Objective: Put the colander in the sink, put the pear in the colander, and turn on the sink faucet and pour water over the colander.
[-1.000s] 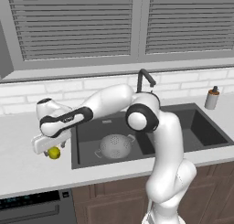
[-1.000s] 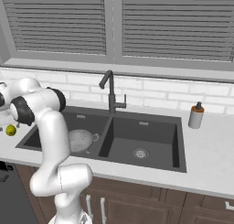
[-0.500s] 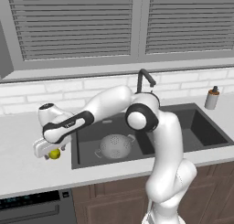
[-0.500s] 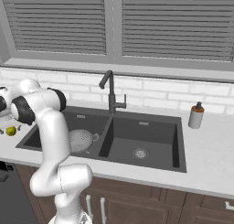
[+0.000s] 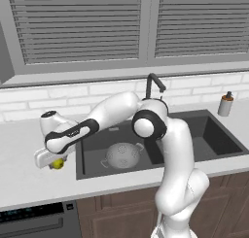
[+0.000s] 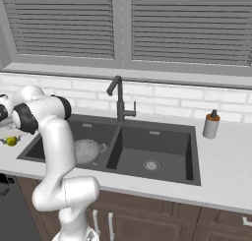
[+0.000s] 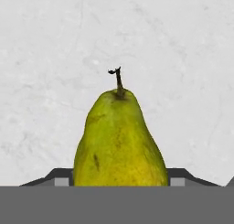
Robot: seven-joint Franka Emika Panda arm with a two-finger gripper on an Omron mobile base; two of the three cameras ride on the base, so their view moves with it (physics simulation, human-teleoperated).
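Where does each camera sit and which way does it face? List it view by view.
Left base view: behind the arm to its left, facing the sink; the arm reaches left to the pear.
Right base view: behind to its right, facing the sink faucet; the arm rises at left.
Hand view: on the hand, looking at the pear, gripper around it.
Both base views share the colander.

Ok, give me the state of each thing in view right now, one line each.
colander: upright in the left basin of the sink.
pear: lying on the counter, between the fingers.
hand: down over the pear, jaws either side, grip unclear.
sink faucet: no water running.
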